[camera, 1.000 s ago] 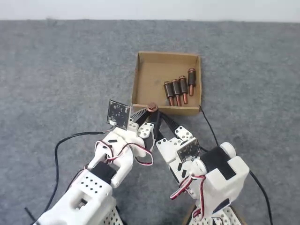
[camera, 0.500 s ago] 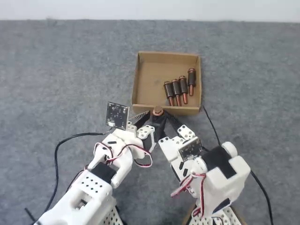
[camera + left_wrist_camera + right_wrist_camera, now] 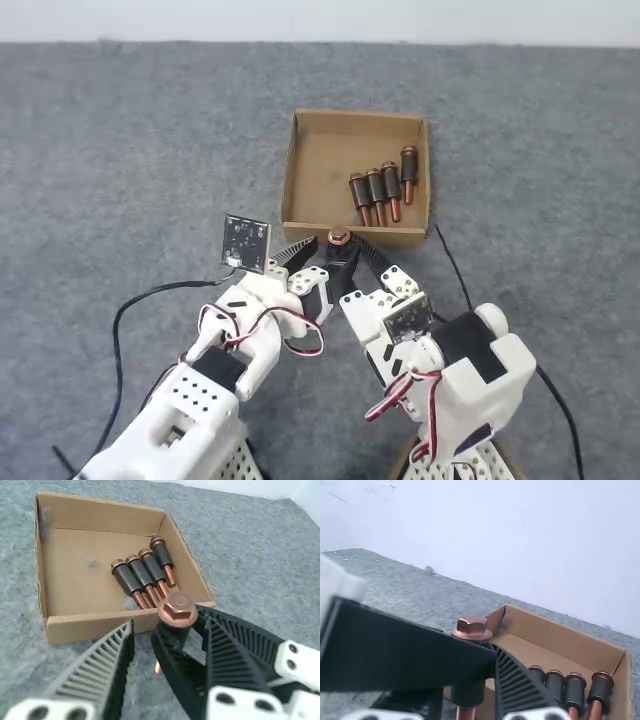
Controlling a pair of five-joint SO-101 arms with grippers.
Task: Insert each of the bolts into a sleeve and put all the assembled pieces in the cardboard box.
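Observation:
A copper bolt (image 3: 339,237) sits upright in a black sleeve (image 3: 178,634), its threaded tip poking out below. My right gripper (image 3: 352,258) is shut on the sleeve, holding it just above the carpet in front of the cardboard box (image 3: 300,170). In the right wrist view the bolt head (image 3: 471,627) stands above the black fingers (image 3: 515,680). My left gripper (image 3: 303,256) is open right beside it, its ribbed finger (image 3: 107,667) apart from the sleeve. Several assembled pieces (image 3: 380,193) lie side by side in the box (image 3: 100,515).
Grey carpet (image 3: 140,150) covers the table all around the box. A black cable (image 3: 450,275) runs past the box's near right corner, and another cable (image 3: 150,295) loops to the left of the left arm. A white wall (image 3: 495,530) rises behind the box.
The bolt in its sleeve has shifted right and slightly back from the box with my right gripper. My left gripper has opened wide and stayed about where it was.

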